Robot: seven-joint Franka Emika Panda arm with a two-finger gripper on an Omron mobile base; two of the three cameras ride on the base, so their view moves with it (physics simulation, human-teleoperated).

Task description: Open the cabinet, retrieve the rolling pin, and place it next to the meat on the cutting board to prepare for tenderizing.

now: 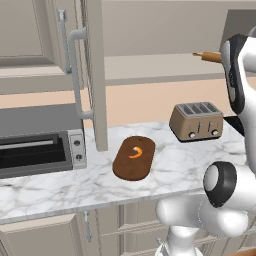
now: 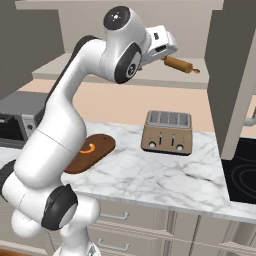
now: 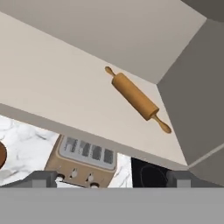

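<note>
**With the doors swung wide, the grasp is what can fail**

Although the cabinet (image 1: 95, 75) stands open and the rolling pin (image 3: 137, 99) lies in plain sight on its lower shelf (image 3: 57, 87), nothing is held yet. The end effector (image 2: 167, 46) sits high, just in front of the shelf and close to the pin's near end; in the hand view its two fingertips (image 3: 43, 178) stand wide apart with nothing between them.

The pin lies diagonally across the hand view, near the cabinet's inner corner and side wall. It is round and bare on a flat shelf, so, as I judge it, fingers closing off-centre or out of line with its axis could roll it away toward that corner, or catch only a narrow handle end and let it tip out during the lift. Reaching in carelessly could also strike the shelf edge.

Below, the toaster (image 1: 196, 121) stands on the marble table (image 1: 180, 165) almost under the pin, so a dropped pin would likely hit it. The cutting board (image 1: 131, 167) with the meat (image 1: 136, 151) lies further to the left, and the open left door (image 1: 95, 75) hangs close by it, which probably narrows the carrying path.
</note>
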